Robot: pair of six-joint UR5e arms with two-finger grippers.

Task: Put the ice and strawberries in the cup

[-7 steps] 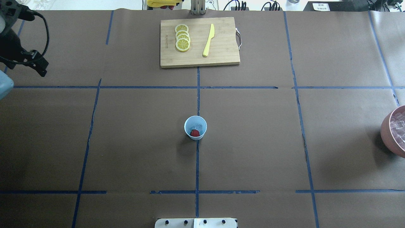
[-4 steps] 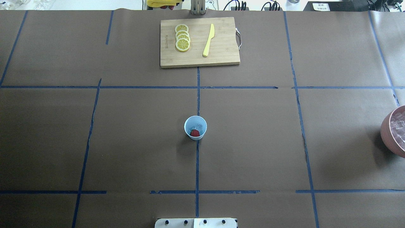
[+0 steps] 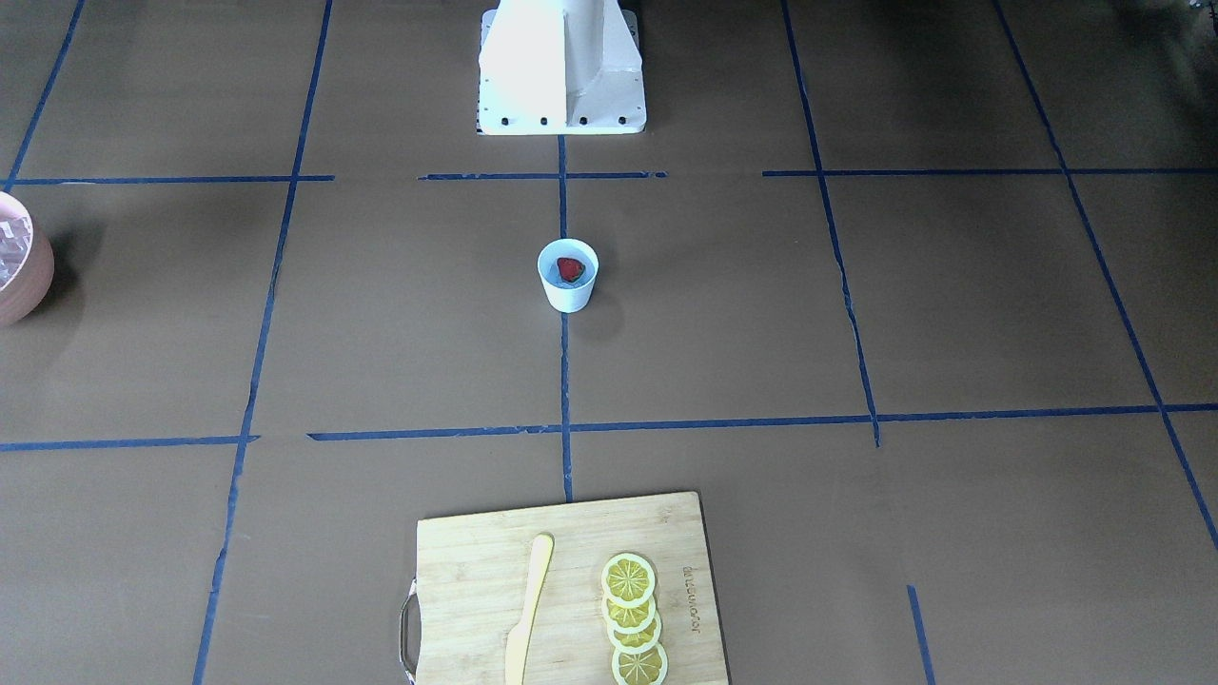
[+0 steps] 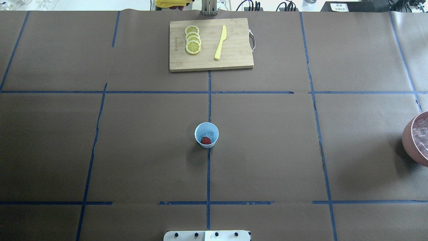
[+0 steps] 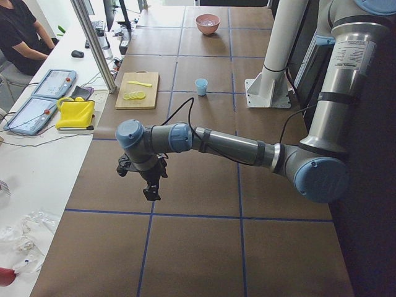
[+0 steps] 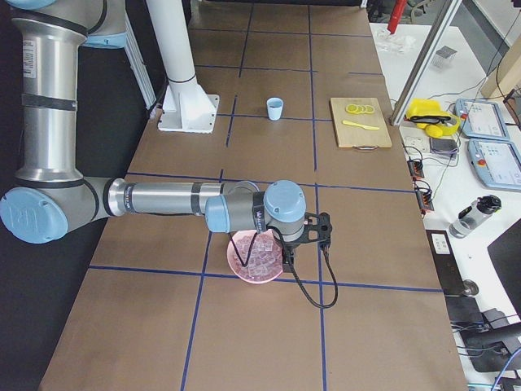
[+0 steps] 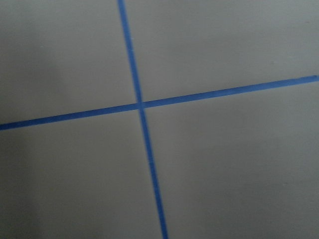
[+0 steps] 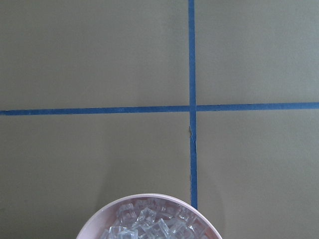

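The white cup [image 4: 206,135] stands at the table's middle, on a blue tape line. A red strawberry [image 4: 206,141] lies inside it, beside a clear piece of ice [image 4: 209,133]. The front-facing view also shows the cup [image 3: 568,274] with the strawberry [image 3: 570,269] in it. Several more ice cubes [image 8: 149,224] fill the pink bowl [image 4: 409,140] at the table's right edge. My left gripper [image 5: 150,192] hangs over bare table far to the left of the cup. My right gripper [image 6: 305,243] hovers by the pink bowl [image 6: 244,269]. The left one is open; I cannot tell whether the right one is open or shut.
A wooden cutting board [image 4: 234,60] at the far middle carries several lemon slices [image 4: 193,39] and a yellow knife [image 4: 220,43]. The robot's white base [image 3: 561,67] stands in front of the cup. A seated person [image 5: 21,34] and tablets [image 5: 37,102] are at a side table.
The left gripper, seen at the overhead view's left edge a second ago, has moved out of that view. The cup and its contents have not moved.
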